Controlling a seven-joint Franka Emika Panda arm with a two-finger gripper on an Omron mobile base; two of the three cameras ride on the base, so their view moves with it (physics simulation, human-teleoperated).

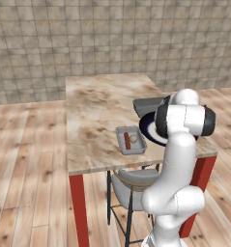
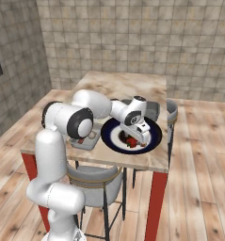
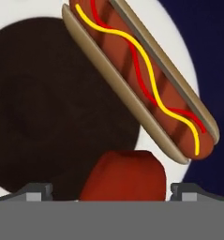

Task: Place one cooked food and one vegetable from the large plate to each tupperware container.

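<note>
The pincer [image 2: 132,141] hangs low over the large plate [image 2: 154,139], its jaws spread wide and holding nothing. In the hand view the two finger tips [image 3: 36,190] stand far apart at the bottom, and a red, rounded vegetable [image 3: 125,176] sits between them on the plate's dark centre, touched by neither tip as far as can be seen. Just beyond it lies a hot dog [image 3: 146,79] in a bun with yellow and red lines of sauce, set at a slant across the white ring and partly over the dark centre; its near end comes close to the red piece, though whether they touch cannot be told. The plate [image 1: 147,126] rests near the front right edge of the marbled surface [image 1: 95,111]. Beside it, nearer the front edge, sits one grey container [image 1: 131,140] that already holds a reddish sausage-like piece [image 1: 127,140] and a pale round item [image 1: 134,139]. A second grey container [image 1: 148,105] lies behind the plate, its contents hidden by the arm. In the left base view the robot's own upper arm covers most of the plate. A grey chair [image 1: 131,181] is tucked under the front of the surface, and another chair [image 2: 172,113] stands at the right side. The surface has red legs [image 1: 78,207] and stands on a wooden floor [image 1: 25,169] before a tiled wall [image 1: 112,34].
</note>
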